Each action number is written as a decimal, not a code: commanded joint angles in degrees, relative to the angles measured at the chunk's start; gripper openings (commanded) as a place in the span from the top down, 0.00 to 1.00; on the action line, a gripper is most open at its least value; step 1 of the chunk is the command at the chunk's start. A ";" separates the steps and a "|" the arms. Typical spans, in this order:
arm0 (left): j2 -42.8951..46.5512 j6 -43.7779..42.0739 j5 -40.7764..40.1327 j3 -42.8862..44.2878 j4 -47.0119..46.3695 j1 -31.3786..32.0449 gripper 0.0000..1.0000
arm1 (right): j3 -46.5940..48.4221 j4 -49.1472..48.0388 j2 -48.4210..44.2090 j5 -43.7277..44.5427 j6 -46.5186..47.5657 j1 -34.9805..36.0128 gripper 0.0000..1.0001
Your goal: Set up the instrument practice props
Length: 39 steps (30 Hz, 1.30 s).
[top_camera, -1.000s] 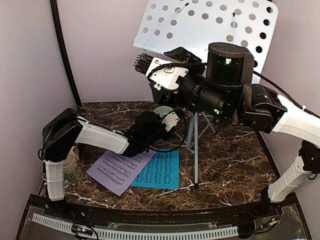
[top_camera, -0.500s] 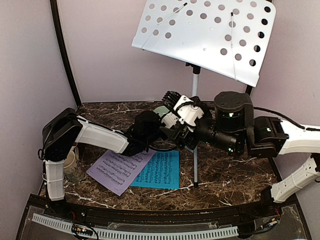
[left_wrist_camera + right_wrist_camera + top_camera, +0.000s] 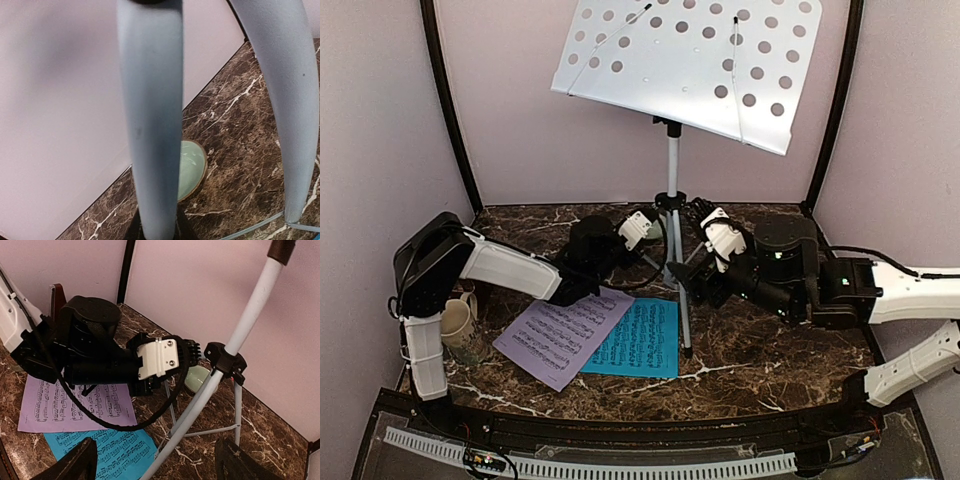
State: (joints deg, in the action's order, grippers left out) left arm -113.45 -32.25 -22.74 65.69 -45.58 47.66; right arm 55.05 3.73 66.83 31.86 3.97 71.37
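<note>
1 lilac sheet (image 3: 563, 335) | 1 blue sheet (image 3: 638, 338) | 1 stand (image 3: 672, 160) | 1 mug (image 3: 455, 322)

The stand (image 3: 671, 165) is upright on the tabletop (image 3: 770, 340), with a silver pole and three splayed legs. Its white perforated tray (image 3: 680, 55) is tilted at the top, high above both jaws. One leg passes between the left jaws, which are closed on it just under the black hub. The wide-open right jaws sit just beside the front leg. The lilac sheet (image 3: 563, 335) and blue sheet (image 3: 638, 338) lie flat with edges touching, below and ahead of the right jaws. Only a slice of the dark-brown metronome (image 3: 57, 299) shows, well to the left of the left jaws.
</note>
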 commanded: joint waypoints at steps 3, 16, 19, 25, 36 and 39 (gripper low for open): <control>2.89 -1.30 -14.28 -1.67 2.10 -3.00 1.00 | -2.69 -4.43 1.81 1.54 -6.29 -3.99 0.20; 5.17 4.67 -25.00 -3.27 6.73 -3.12 1.00 | -4.86 -9.99 7.00 -3.25 -9.72 -10.64 0.23; 6.41 7.20 -25.46 -4.39 8.87 -2.20 1.00 | -4.54 -11.20 8.75 -3.70 -10.21 -11.37 0.24; 5.84 14.25 -27.47 -2.64 15.72 0.82 1.00 | -3.59 -13.02 12.86 -5.41 -11.14 -12.28 0.29; 1.30 26.18 -27.68 8.34 30.48 2.44 1.00 | -3.11 -15.17 17.55 -7.54 -12.15 -15.05 0.40; 1.18 27.14 -27.34 9.19 31.91 2.57 1.00 | -2.69 -15.39 18.31 -7.62 -12.10 -15.58 0.40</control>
State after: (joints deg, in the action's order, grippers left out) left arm -111.55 -13.41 -50.48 73.14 -20.58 50.33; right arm 50.70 -8.01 84.25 25.21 -7.46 56.64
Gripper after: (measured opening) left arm 0.138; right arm 0.600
